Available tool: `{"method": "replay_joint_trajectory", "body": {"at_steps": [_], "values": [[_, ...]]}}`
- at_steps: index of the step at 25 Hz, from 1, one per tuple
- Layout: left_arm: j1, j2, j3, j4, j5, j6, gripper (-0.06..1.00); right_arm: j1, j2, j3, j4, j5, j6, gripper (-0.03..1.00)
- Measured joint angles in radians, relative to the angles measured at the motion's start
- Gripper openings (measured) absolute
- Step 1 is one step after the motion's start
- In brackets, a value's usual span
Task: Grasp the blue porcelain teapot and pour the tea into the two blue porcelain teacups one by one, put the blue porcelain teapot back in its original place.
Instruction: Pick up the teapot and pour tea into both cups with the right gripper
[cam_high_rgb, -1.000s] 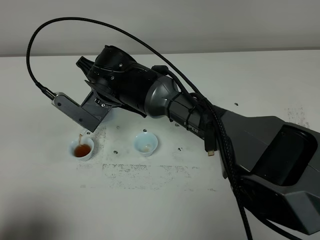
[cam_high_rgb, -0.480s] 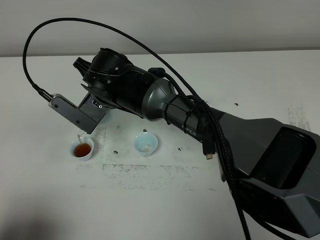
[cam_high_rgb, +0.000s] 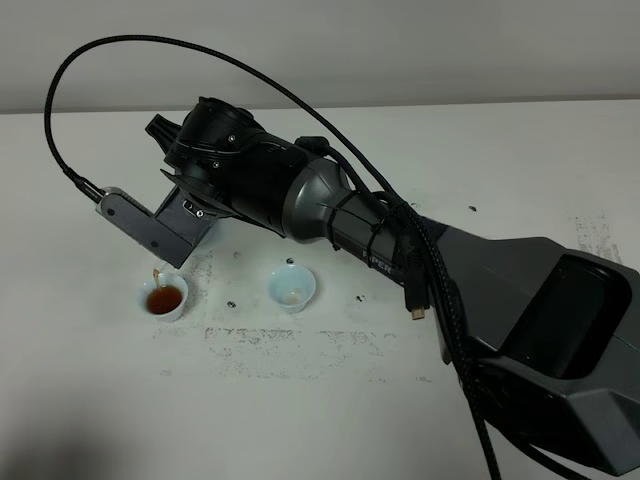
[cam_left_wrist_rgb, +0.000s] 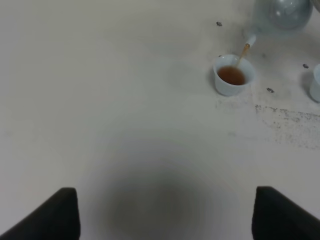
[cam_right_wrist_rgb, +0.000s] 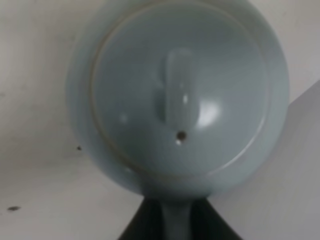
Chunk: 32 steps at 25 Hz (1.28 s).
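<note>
Amber tea (cam_left_wrist_rgb: 242, 54) streams from the blue porcelain teapot (cam_right_wrist_rgb: 180, 100), tilted over the left teacup (cam_high_rgb: 163, 298) on the tabletop (cam_high_rgb: 300, 420): the first pour is in hand. The right gripper (cam_right_wrist_rgb: 175, 225) has its jaws clamped on the handle. Next, I judge, the pot needs levelling and carrying right to the unfilled right teacup (cam_high_rgb: 291, 287). The high view hides the pot behind the arm; the left wrist view shows spout and stream, plus the left gripper (cam_left_wrist_rgb: 165, 215), jaws apart and empty.
</note>
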Motion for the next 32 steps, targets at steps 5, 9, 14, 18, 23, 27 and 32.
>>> {"method": "replay_joint_trajectory", "body": {"at_steps": [5, 9, 14, 18, 23, 27, 32], "values": [[0.000, 0.000, 0.000, 0.000, 0.000, 0.000, 0.67, 0.000, 0.000, 0.000, 0.009, 0.000, 0.014, 0.04], [0.000, 0.000, 0.000, 0.000, 0.000, 0.000, 0.67, -0.010, 0.000, 0.000, 0.052, 0.001, 0.020, 0.04], [0.000, 0.000, 0.000, 0.000, 0.000, 0.000, 0.67, -0.025, 0.000, 0.000, 0.117, 0.020, 0.020, 0.04], [0.000, 0.000, 0.000, 0.000, 0.000, 0.000, 0.67, -0.045, 0.000, -0.006, 0.167, 0.046, 0.036, 0.04], [0.000, 0.000, 0.000, 0.000, 0.000, 0.000, 0.67, -0.078, 0.000, -0.085, 0.256, 0.144, 0.068, 0.04], [0.000, 0.000, 0.000, 0.000, 0.000, 0.000, 0.67, -0.108, -0.001, -0.153, 0.345, 0.219, 0.075, 0.04], [0.000, 0.000, 0.000, 0.000, 0.000, 0.000, 0.67, -0.146, 0.001, -0.159, 0.414, 0.247, 0.129, 0.04]]}}
